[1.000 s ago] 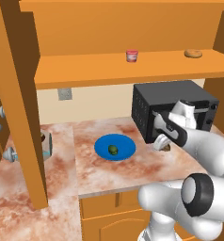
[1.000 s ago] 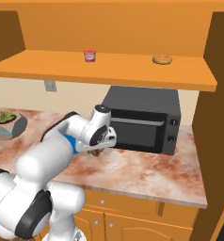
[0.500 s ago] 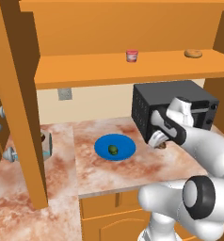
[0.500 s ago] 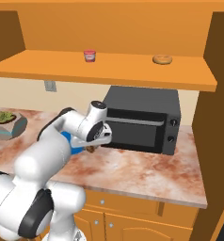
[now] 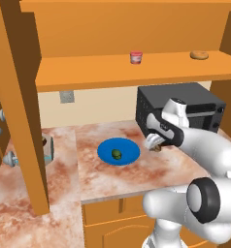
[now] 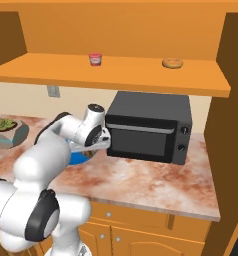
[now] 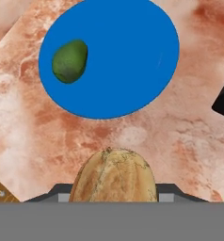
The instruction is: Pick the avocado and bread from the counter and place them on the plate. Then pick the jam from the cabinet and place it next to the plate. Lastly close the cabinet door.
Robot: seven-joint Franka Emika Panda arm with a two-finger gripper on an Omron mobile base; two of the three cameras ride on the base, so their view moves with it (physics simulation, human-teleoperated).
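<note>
One avocado [image 7: 70,61] already lies on the blue plate [image 7: 128,70], at the upper left of the hand view and off toward the plate's left edge. In the left base view the plate [image 5: 129,154] sits at the centre of the frame on the marbled counter [image 5: 151,177], with the avocado [image 5: 117,154] a small dark green spot on it.

The tool [image 5: 154,144] hangs just right of the plate in that view, above the counter and in front of the black microwave [image 5: 200,99]. It is clenched on the bread [image 7: 115,176], whose tan, speckled dome fills the lower middle of the hand view, seen over bare counter just below the plate's rim. In the right base view the tool [image 6: 95,148] is left of centre, next to the microwave's door.

On the cabinet shelf [image 5: 103,72] near the top of the frame stands the pinkish-red jam [image 5: 136,57], with a pale doughnut-shaped roll [image 5: 199,55] well apart to its right. The cabinet door [image 5: 18,106] stands open along the left side of the left base view.
</note>
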